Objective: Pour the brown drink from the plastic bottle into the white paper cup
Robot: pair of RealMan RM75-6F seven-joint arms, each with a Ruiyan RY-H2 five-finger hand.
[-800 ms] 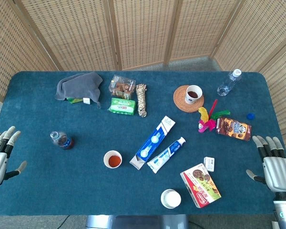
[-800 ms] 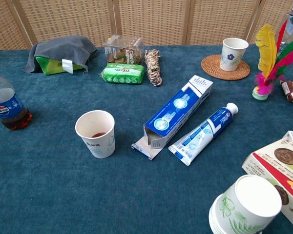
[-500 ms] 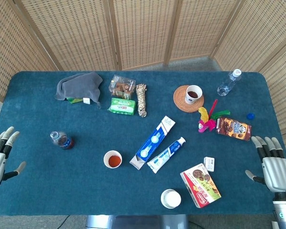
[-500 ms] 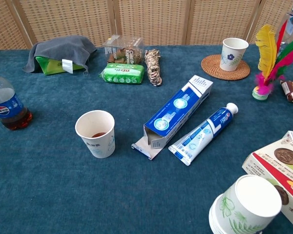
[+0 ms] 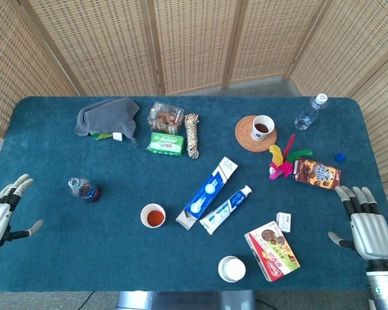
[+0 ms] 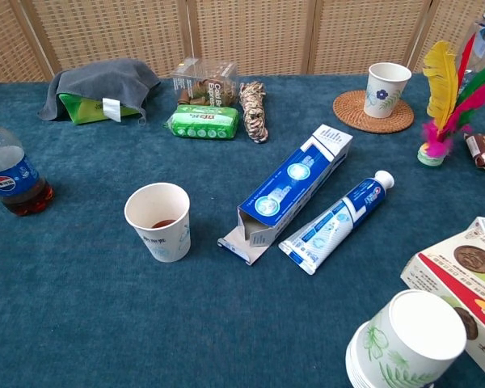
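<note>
Bottle (image 5: 84, 190) stands upright on the left part of the table (image 5: 64, 258), long axis vertical, cap up, with only a shallow layer of brown drink showing at its base in the chest view. Left hand (image 5: 5, 213) sits at the table's left edge, fingers spread, holding nothing, and the bottle lies to its right and slightly further from the robot, near but not touching. Right hand (image 5: 364, 223) is at the far right edge, fingers also apart and empty, well apart from the bottle with the toothpaste box (image 5: 207, 193), toothpaste tube (image 5: 227, 208) and snack box (image 5: 272, 250) between them. So left hand is clearly the nearer one. White cup (image 5: 153, 216) stands upright to the right of the bottle and a bit closer to the robot, between bottle and toothpaste box, with some brown liquid already in it. My read: any further pour calls for the left hand reaching inward to take the bottle around its side, then carrying it a short way right to the cup. Another cup on a coaster (image 5: 253, 133) sits far back right; probably not the target, judging by distance. Neither hand shows in the chest view.
</note>
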